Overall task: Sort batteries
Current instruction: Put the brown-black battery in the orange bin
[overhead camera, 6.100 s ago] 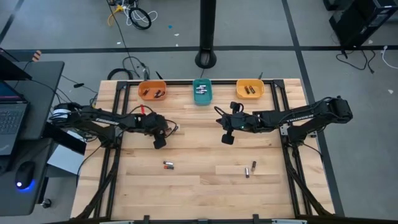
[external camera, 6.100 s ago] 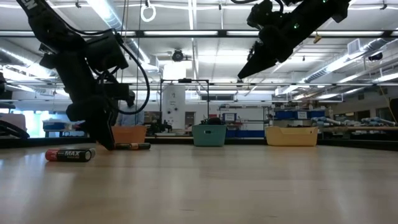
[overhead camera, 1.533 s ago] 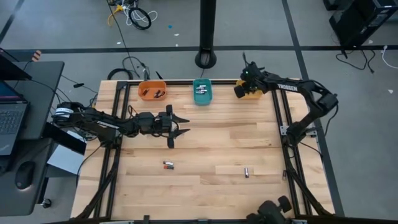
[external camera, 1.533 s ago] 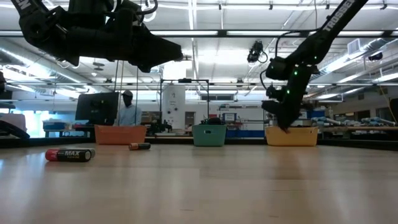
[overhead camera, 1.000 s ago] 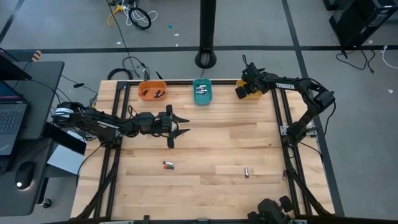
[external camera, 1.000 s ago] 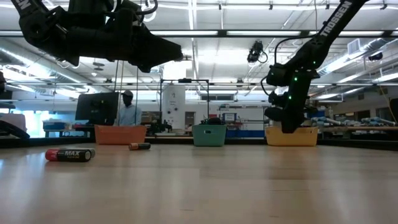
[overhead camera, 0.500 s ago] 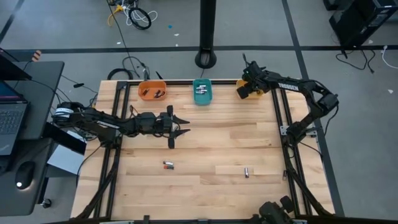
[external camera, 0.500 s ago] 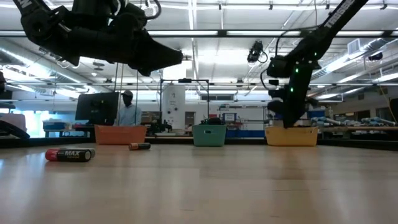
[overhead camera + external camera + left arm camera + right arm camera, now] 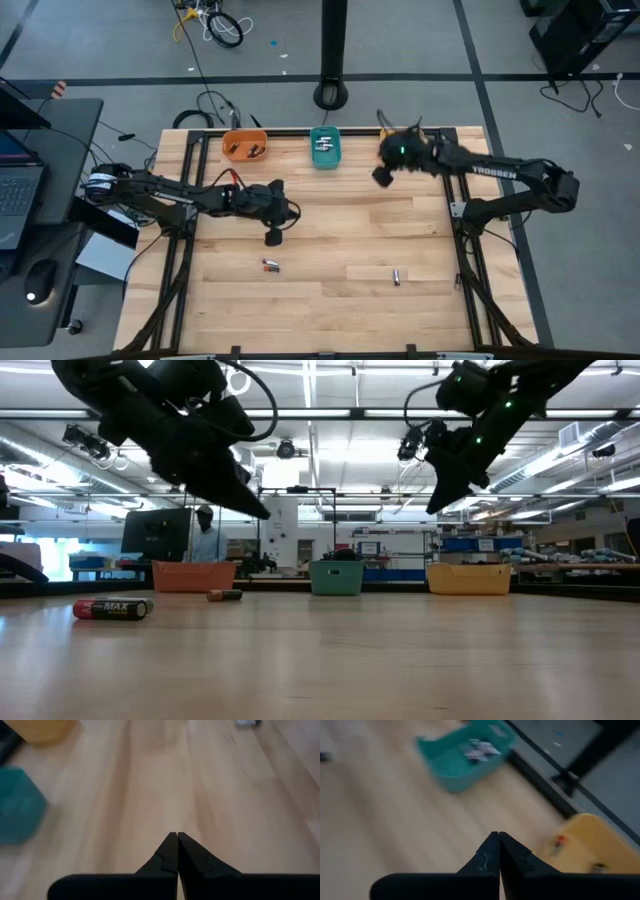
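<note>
Overhead, the wooden bench (image 9: 330, 230) carries both dark arms and three bins along its far edge: orange bin (image 9: 244, 146), teal bin (image 9: 325, 146), and yellow bin (image 9: 580, 845), which the right arm mostly covers from above. The left pincer (image 9: 273, 237) hangs over the bench's left middle, its tips pressed together and empty. The right pincer (image 9: 381, 177) is raised between the teal and yellow bins, likewise pressed together on nothing.

Three batteries lie loose near the front. One of the two left batteries (image 9: 270, 265) lies with its long axis across the bench, red end leftward; the low view shows "MAX" printed on it. The right battery (image 9: 396, 276) is silver and lies roughly front-to-back. Cells inside the bins are too small to count.
</note>
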You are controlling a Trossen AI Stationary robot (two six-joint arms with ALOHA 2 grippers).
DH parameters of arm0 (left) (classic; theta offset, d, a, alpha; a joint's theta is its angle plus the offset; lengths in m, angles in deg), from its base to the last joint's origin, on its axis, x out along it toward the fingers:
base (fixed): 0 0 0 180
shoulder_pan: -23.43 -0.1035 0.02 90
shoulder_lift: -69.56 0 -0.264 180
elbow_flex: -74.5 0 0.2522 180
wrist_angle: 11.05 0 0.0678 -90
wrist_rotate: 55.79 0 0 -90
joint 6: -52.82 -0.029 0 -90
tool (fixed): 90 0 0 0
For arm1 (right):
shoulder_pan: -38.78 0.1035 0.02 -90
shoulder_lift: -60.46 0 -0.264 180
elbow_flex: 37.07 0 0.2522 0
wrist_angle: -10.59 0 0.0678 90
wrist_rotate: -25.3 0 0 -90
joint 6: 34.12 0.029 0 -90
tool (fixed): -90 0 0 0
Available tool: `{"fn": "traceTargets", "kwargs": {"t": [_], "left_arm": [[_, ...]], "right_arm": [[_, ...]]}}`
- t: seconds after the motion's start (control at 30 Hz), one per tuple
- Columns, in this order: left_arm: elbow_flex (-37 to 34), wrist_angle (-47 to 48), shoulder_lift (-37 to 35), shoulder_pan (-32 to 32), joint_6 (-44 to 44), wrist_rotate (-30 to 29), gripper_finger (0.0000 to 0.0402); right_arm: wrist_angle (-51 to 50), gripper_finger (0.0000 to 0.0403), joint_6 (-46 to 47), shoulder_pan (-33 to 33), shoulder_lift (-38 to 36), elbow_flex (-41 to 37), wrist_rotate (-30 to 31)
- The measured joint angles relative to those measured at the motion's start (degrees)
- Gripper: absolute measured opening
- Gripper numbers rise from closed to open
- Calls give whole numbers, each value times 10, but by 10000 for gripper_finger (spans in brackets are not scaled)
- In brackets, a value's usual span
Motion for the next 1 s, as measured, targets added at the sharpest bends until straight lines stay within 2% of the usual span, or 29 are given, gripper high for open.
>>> {"fn": "traceTargets", "kwargs": {"t": [0.17, 0.33, 0.6, 0.83, 1.0], "left_arm": [[1, 60, 0, 25, 56, 2, 11], [1, 65, 0, 59, 72, 2, 11], [1, 58, 0, 77, 91, -60, 10], [-30, -22, 0, 77, 91, -62, 10], [-61, -78, 0, 76, 91, -62, 10]], "right_arm": [[35, 17, 58, 106, -26, -31, 24], [14, 10, 122, 213, -37, -34, 35], [-140, 21, 383, 389, -44, -34, 27], [-244, 16, 588, 512, -41, -34, -47], [-322, 36, 615, 582, -28, -34, -138]]}}
